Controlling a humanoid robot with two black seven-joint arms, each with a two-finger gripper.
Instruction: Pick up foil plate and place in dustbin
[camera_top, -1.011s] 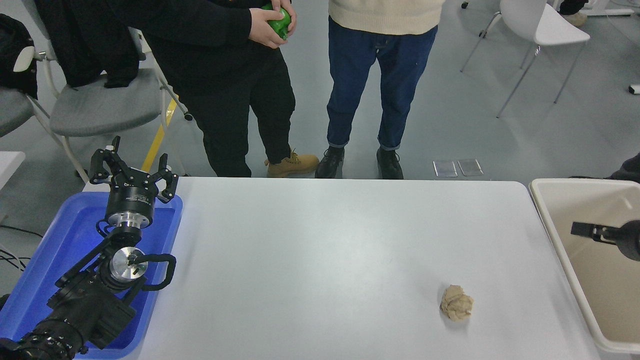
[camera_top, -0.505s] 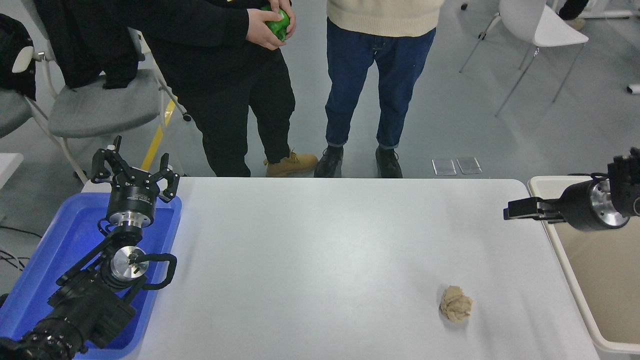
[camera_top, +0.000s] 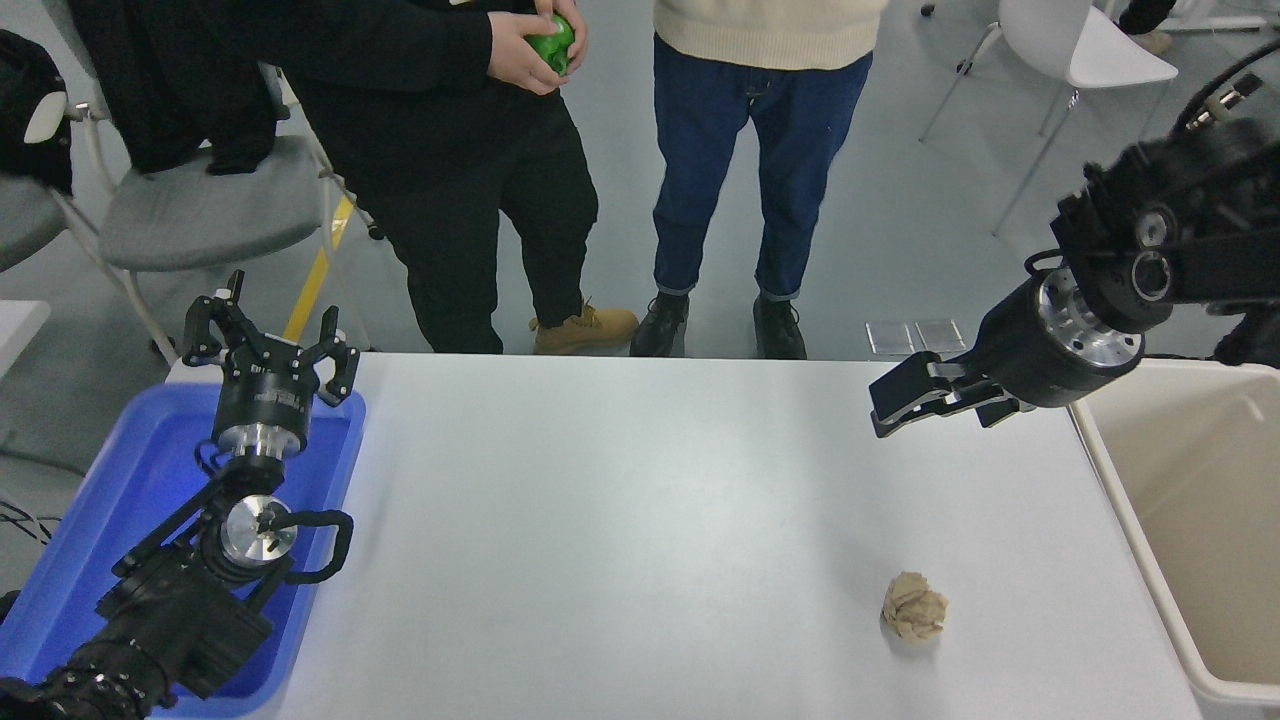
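Note:
The foil plate shows nowhere in the head view. The dustbin (camera_top: 1120, 480), large and beige with a thick pale rim, stands at the table's right edge, and the part of its inside that shows is bare. My right gripper (camera_top: 940, 408) hangs above the table's far right corner, just left of the dustbin's rim. Its fingers are apart and hold nothing. My left gripper (camera_top: 268, 335) is parked open over the far end of a blue tray at the lower left.
A small crumpled brown paper ball (camera_top: 914, 607) lies on the white table (camera_top: 620, 500) at the near right. The blue tray (camera_top: 130, 480) sits at the left edge. Two people (camera_top: 760, 150) stand at the far side, and one holds a green object (camera_top: 548, 40).
My right gripper has risen out of the dustbin and moved left, from over the bin to above the table's far right corner. The left arm has stayed still.

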